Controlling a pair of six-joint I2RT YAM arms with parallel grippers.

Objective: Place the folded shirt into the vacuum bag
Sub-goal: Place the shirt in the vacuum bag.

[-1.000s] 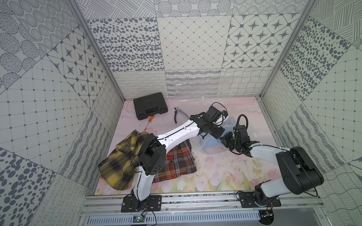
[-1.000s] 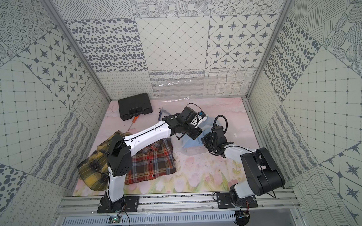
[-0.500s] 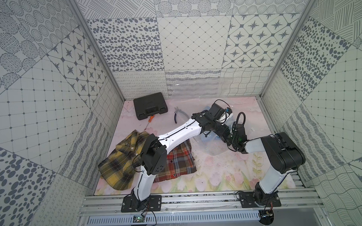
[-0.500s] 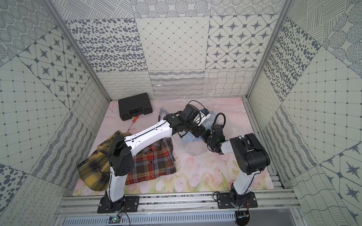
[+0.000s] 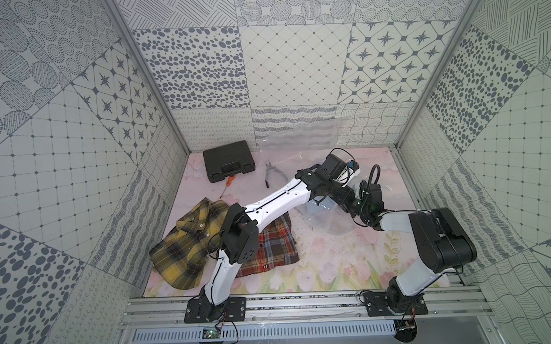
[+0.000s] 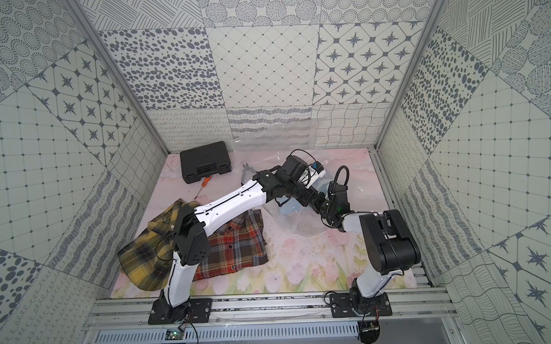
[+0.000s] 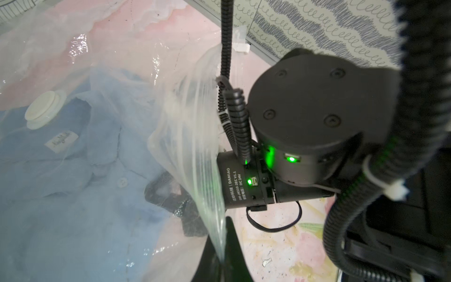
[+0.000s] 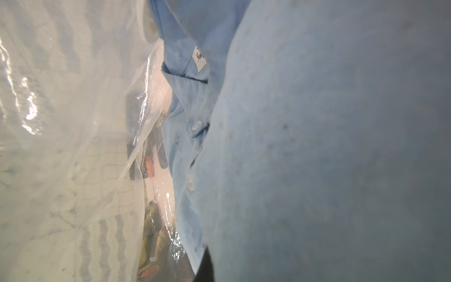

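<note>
The vacuum bag [image 5: 331,222] lies clear and crinkly at the back right of the mat, its white valve cap [image 7: 45,109] over the folded light-blue shirt [image 7: 73,195]. The shirt shows inside the bag in both top views [image 6: 289,208]. My left gripper [image 7: 223,265] is shut on a stretched strip of the bag's mouth edge, lifting it. My right gripper [image 8: 206,267] reaches in through that mouth. It is shut on the blue shirt [image 8: 317,146], which fills its wrist view. Only one dark fingertip shows there.
A yellow plaid shirt [image 5: 188,242] and a red plaid shirt [image 5: 270,248] lie at the front left under my left arm. A black case [image 5: 229,165], an orange screwdriver [image 5: 229,180] and pliers [image 5: 272,176] lie at the back. Patterned walls enclose the mat.
My right arm has pushed farther back into the bag, its elbow rising, and its jaws have closed further. The left gripper has kept its hold on the bag edge.
</note>
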